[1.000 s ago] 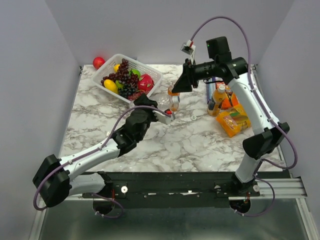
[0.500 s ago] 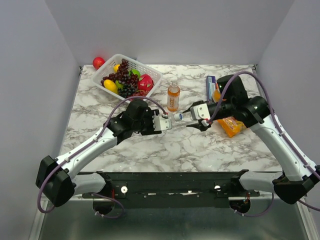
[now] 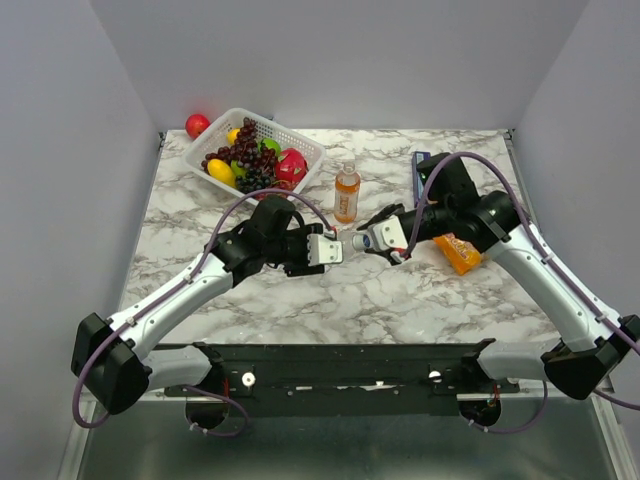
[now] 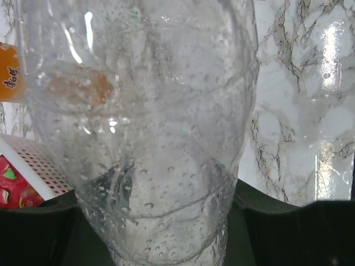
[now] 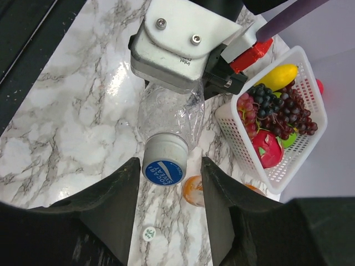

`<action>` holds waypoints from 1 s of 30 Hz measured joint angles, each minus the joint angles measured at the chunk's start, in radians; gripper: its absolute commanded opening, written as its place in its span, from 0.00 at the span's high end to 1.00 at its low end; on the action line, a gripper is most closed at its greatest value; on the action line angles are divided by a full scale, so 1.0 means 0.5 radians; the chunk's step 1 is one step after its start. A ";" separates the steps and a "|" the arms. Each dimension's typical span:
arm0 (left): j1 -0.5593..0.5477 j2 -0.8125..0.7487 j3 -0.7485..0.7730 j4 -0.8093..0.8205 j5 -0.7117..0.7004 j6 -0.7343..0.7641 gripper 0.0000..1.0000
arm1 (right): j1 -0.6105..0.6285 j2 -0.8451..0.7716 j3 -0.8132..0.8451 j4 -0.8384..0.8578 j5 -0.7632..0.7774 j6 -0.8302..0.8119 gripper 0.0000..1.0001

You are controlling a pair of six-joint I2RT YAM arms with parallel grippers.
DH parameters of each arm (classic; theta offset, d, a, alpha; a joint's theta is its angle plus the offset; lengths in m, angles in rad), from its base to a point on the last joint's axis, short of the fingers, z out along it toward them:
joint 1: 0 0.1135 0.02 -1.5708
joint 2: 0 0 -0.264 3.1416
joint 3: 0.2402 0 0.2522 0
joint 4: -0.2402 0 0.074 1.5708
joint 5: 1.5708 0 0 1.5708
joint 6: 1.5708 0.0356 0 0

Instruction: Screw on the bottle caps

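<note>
A clear bottle (image 3: 343, 242) lies level above the table with its mouth to the right, and my left gripper (image 3: 328, 248) is shut on it. In the left wrist view its wet body (image 4: 144, 138) fills the frame between the dark fingers. A white cap with a blue top (image 5: 164, 166) sits on its neck. My right gripper (image 5: 170, 164) is open around that cap, with a gap on the right side. One orange bottle (image 3: 347, 193) stands upright just behind. A small white cap (image 5: 148, 233) lies on the marble.
A white basket (image 3: 300, 150) of fruit stands at the back left, with a red ball (image 3: 197, 125) behind it. An orange snack packet (image 3: 460, 252) and a blue box (image 3: 420, 163) lie under and behind my right arm.
My right gripper has swung down from high at the back to the clear bottle's mouth, where its jaws flank the cap. The left arm has moved down and turned, still holding the bottle.
</note>
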 measured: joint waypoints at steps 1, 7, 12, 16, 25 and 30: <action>0.000 -0.002 0.000 -0.003 0.006 -0.005 1.00 | 0.002 0.005 0.000 0.000 0.001 0.000 0.51; 0.008 -0.012 0.000 -0.008 0.030 -0.031 1.00 | 0.010 0.021 0.002 -0.001 0.002 0.028 0.75; 0.013 -0.018 -0.020 0.017 0.031 -0.117 1.00 | 0.010 0.082 0.071 -0.001 0.013 0.198 0.96; 0.008 -0.097 -0.207 0.332 -0.098 -0.397 1.00 | 0.006 0.314 0.372 -0.048 0.008 0.683 1.00; -0.356 -0.098 -0.504 1.053 -1.345 -0.757 1.00 | -0.182 0.807 0.854 -0.023 -0.188 2.335 1.00; -0.418 -0.050 -0.504 1.104 -1.659 -0.729 1.00 | -0.235 0.888 0.880 0.023 -0.150 2.803 0.83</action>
